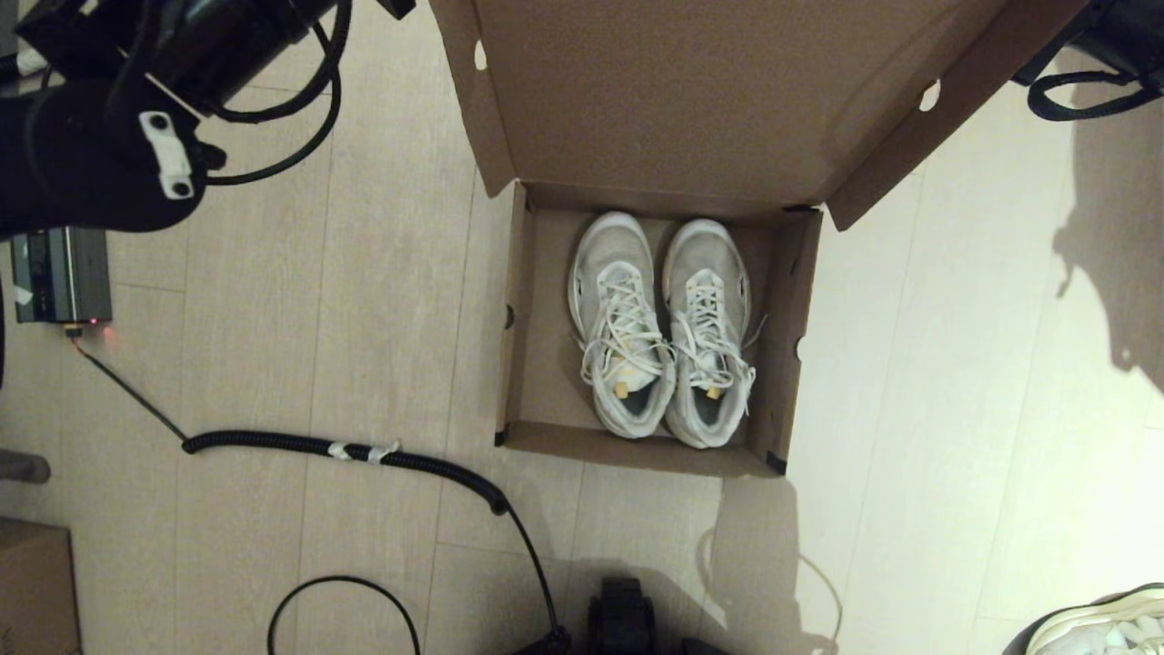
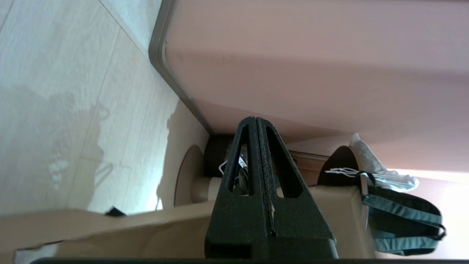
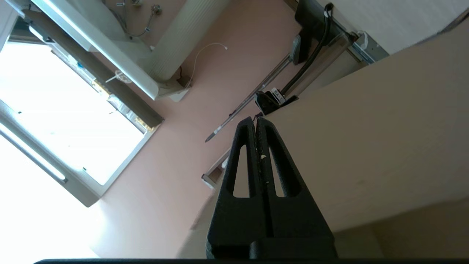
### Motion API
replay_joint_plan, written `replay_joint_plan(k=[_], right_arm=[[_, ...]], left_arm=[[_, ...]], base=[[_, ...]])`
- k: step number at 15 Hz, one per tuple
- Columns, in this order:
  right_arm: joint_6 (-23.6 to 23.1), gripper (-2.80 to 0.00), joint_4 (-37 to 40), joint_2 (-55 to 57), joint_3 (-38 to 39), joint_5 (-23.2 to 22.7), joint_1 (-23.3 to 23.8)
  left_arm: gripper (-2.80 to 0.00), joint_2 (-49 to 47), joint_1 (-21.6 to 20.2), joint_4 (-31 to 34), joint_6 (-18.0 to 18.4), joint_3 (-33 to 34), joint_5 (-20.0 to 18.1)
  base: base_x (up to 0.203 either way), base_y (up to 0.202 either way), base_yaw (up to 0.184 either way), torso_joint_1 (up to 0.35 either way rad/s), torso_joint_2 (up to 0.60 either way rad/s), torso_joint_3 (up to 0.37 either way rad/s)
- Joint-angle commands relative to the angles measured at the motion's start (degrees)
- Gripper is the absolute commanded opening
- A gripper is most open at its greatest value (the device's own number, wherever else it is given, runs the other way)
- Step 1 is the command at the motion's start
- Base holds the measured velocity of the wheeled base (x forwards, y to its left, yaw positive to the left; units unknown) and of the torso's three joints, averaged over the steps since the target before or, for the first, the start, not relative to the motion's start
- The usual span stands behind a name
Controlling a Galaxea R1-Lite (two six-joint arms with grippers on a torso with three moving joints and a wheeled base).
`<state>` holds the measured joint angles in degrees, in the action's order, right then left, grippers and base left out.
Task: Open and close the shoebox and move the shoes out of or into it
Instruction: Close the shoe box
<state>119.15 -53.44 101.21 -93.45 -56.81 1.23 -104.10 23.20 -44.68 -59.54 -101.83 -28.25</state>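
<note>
The brown shoebox (image 1: 532, 364) stands open on the floor, with its hinged lid (image 1: 709, 100) raised at the far side. Inside, the two white sneakers (image 1: 618, 309) (image 1: 709, 318) lie side by side, toes toward the lid. My left gripper (image 2: 255, 119) is shut and empty, high up by the lid's left edge, over a piece of its cardboard (image 2: 110, 234). My right gripper (image 3: 255, 119) is shut on nothing, beside the lid's outer face (image 3: 366, 146). In the head view only the arms show at the top corners; the fingers are hidden.
A black corrugated cable (image 1: 364, 452) snakes across the floor left of the box. A grey device (image 1: 59, 273) sits at far left and a small brown carton (image 1: 32, 582) at lower left. Another whitish sneaker (image 1: 1105, 623) lies at bottom right. A dark bag (image 2: 403, 220) lies beyond the lid.
</note>
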Motion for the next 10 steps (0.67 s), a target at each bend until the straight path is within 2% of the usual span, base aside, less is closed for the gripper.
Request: replay_joint_plan(k=[1, 5, 10], right_arm=[[0.6, -2.80, -0.4, -3.4, 2.7, -0.5, 0.0], [0.8, -2.80, -4.0, -7.1, 9.2, -1.3, -0.2], [0.8, -2.80, -6.6, -12.8, 18.8, -2.4, -0.5]], left_arm=[[-2.80, 4.2, 0.0, -0.4, -0.3, 3.5, -0.2], [-2.80, 10.4, 0.6, -2.3, -0.1, 14.3, -0.5], [-2.80, 16.5, 3.3, -3.8, -0.1, 24.4, -0.7]], base=[[0.000, 0.000, 0.000, 0.000, 0.00, 0.000], [0.000, 0.000, 0.000, 0.000, 0.00, 0.000], [0.000, 0.000, 0.000, 0.000, 0.00, 0.000]])
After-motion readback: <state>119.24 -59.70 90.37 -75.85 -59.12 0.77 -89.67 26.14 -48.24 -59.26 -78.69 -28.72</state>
